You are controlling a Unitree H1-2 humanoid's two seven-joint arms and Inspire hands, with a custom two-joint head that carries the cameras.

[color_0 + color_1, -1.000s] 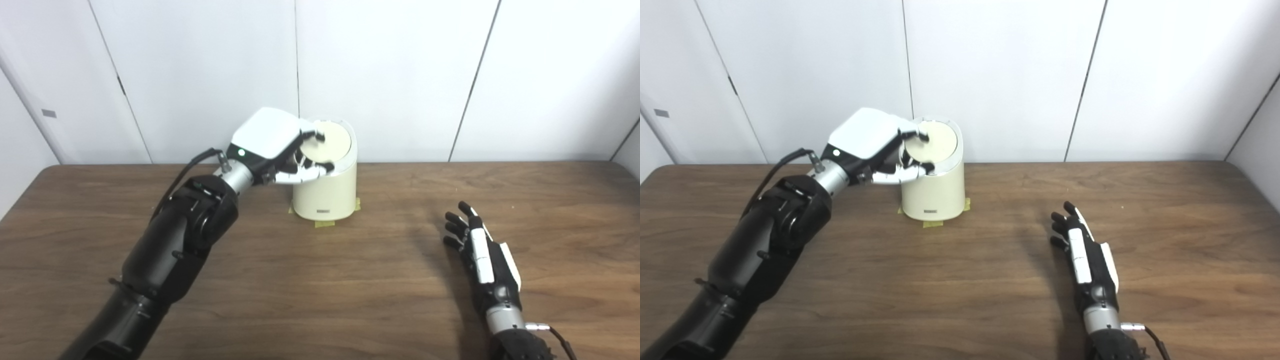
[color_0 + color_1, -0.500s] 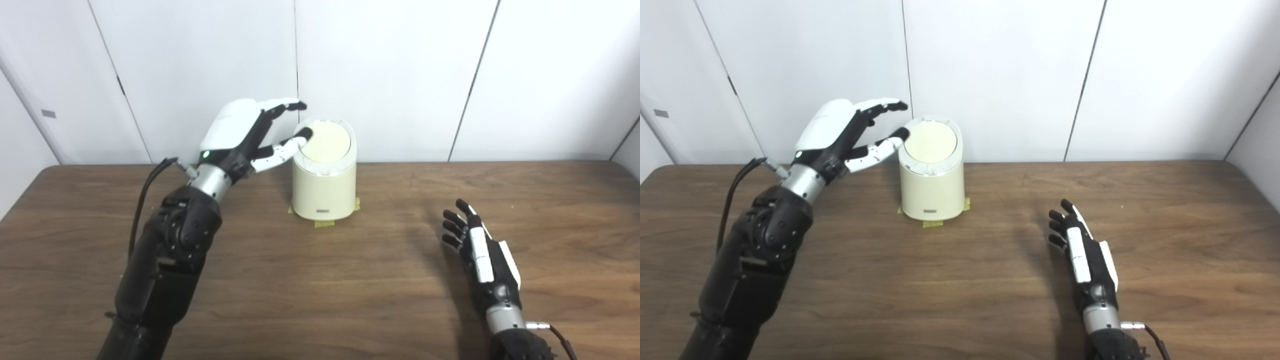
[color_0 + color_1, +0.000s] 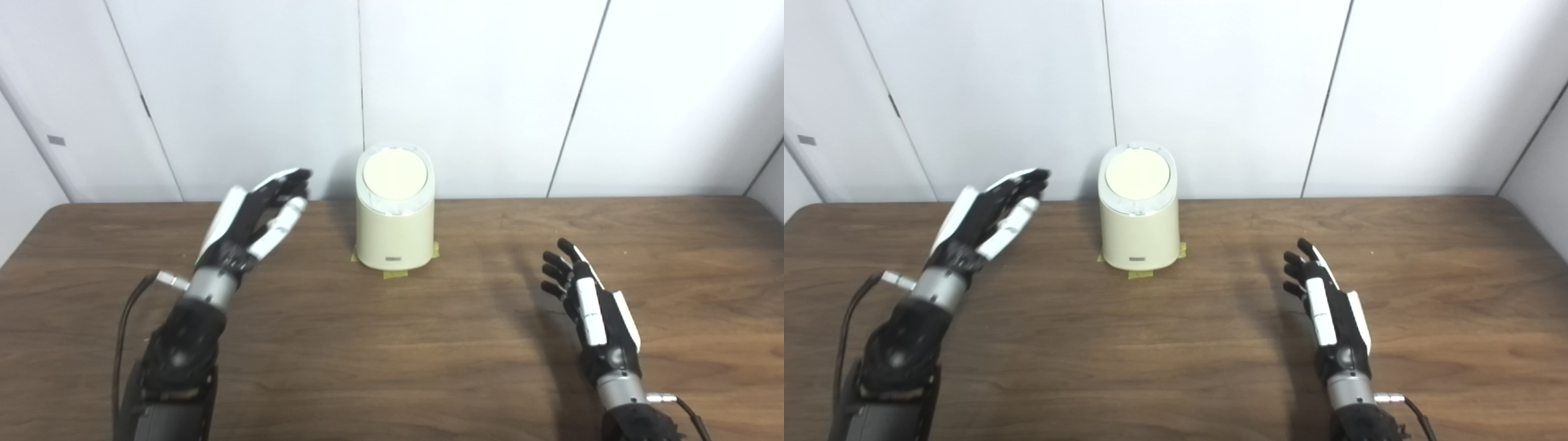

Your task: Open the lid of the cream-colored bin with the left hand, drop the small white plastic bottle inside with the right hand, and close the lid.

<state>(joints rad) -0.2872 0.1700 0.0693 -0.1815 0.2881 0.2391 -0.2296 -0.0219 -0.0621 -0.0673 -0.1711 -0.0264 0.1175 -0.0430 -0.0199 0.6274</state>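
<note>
The left robot hand [image 3: 254, 214] has pulled back from the cream-colored bin [image 3: 395, 229]: a second ago its fingers lay on the lid [image 3: 395, 173], half a second ago only a fingertip reached the rim, and now it hangs in the air well to the left of the bin, touching nothing. Its fingers are close together and partly curved, palm turned toward the bin, forearm rising from the lower left corner and angled up and away from the robot. It holds nothing.

The lid lies flat and closed on top of the bin, which stands upright near the back edge of the counter [image 3: 392, 361] on bits of yellowish tape [image 3: 392, 273]. With the lid down and the hand off it, the closing step looks finished.

The right robot hand [image 3: 591, 306] has barely shifted in that time. It sits low over the counter on the right, well apart from the bin, fingers spread and pointing away from the robot, empty.

The small white plastic bottle is nowhere in sight in either view; whether it is inside the bin cannot be told, though the empty right hand and shut lid suggest so.
</note>
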